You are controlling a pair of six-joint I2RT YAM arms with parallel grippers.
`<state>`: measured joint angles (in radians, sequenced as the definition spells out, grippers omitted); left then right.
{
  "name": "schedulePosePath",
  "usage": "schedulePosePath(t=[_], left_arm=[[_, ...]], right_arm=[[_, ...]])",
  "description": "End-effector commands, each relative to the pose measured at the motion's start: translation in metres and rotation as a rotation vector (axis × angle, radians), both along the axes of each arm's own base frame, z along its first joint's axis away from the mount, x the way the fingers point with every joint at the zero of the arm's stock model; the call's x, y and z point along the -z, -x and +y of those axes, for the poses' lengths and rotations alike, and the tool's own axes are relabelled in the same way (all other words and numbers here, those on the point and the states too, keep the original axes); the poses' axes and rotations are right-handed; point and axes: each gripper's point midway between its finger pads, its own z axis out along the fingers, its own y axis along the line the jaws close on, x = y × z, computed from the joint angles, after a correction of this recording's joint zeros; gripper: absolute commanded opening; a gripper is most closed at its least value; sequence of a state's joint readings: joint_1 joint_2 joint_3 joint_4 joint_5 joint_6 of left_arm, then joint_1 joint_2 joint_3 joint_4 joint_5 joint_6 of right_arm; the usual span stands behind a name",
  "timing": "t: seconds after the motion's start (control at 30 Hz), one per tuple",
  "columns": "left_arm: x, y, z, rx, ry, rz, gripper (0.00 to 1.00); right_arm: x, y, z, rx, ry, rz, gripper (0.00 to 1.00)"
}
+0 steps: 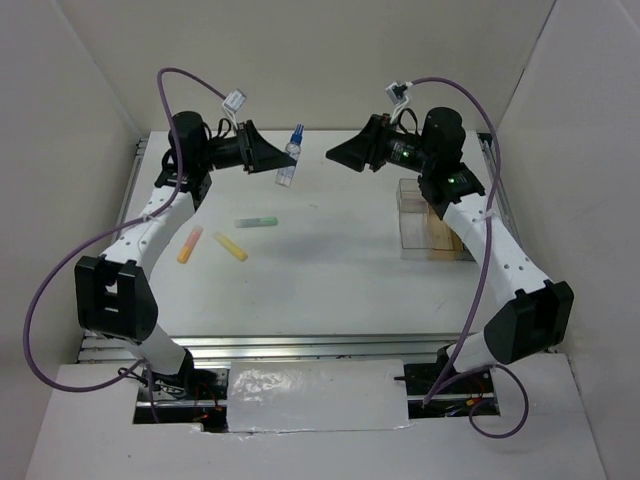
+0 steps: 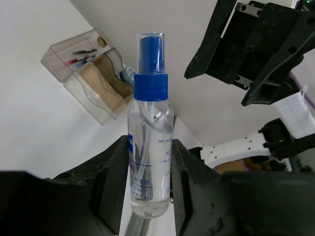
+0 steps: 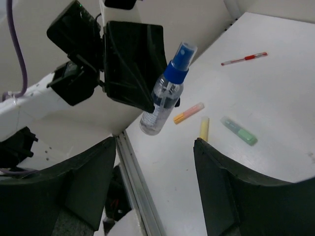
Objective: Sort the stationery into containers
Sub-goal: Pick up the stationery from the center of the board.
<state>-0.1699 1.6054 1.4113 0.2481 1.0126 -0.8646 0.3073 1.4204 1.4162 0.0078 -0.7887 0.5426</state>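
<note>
Up near the far edge of the table (image 1: 330, 290), the left end effector (image 2: 150, 147) is closed on a clear spray bottle (image 3: 165, 96) with a blue cap and nozzle. Its two black fingers (image 2: 118, 172) press on the lower half of the bottle from either side. The cap and the neck stand free above them. From overhead the bottle hangs in the air, tilted, with the blue tip pointing toward the far edge.

The right end effector (image 1: 335, 155) faces it from the right at about the same height. Its jaws stand wide apart with nothing between them. It is near the bottle but does not touch it; a clear gap separates the two.

A clear plastic box (image 1: 415, 200) with compartments and a tan floor sits at the right edge of the table, below the right arm. The left wrist view shows thin pens (image 2: 81, 59) lying in one of its compartments.

Three stubby markers lie loose on the left half of the table, below and in front of the held bottle: a green marker (image 1: 257, 222) nearest the middle, then a yellow marker (image 1: 231, 246), then an orange marker (image 1: 190, 245) closest to the left arm. The right wrist view also shows a thin red pen (image 3: 244, 58) flat on the table, apart from the markers.
</note>
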Motion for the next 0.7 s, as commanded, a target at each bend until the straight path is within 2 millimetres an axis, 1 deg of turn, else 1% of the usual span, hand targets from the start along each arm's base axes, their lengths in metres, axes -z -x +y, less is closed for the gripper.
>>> schedulePosePath(t=[0.0,0.1,0.2,0.4,0.53,0.63,0.67], left_arm=[[-0.013,0.017,-0.006,0.049,0.052,-0.005,0.0],[-0.022,0.03,-0.013,0.062,0.058,-0.036,0.0],[-0.026,0.04,-0.021,0.08,0.064,-0.048,0.0],[-0.029,0.053,-0.03,0.096,0.069,-0.042,0.0],[-0.032,0.06,-0.036,0.109,0.07,-0.048,0.0],[-0.036,0.064,-0.041,0.121,0.061,-0.064,0.0],[-0.038,0.066,-0.043,0.122,0.062,-0.072,0.0]], right_arm=[[-0.033,-0.003,0.012,-0.013,-0.109,-0.009,0.71],[-0.035,-0.001,0.019,-0.04,-0.134,0.0,0.72],[-0.033,-0.001,0.027,-0.052,-0.133,0.003,0.72],[-0.02,-0.007,0.036,-0.041,-0.132,0.059,0.73],[-0.018,-0.009,0.039,-0.029,-0.139,0.071,0.73],[-0.023,-0.009,0.039,-0.031,-0.151,0.062,0.68],[-0.025,-0.009,0.039,-0.029,-0.154,0.062,0.63]])
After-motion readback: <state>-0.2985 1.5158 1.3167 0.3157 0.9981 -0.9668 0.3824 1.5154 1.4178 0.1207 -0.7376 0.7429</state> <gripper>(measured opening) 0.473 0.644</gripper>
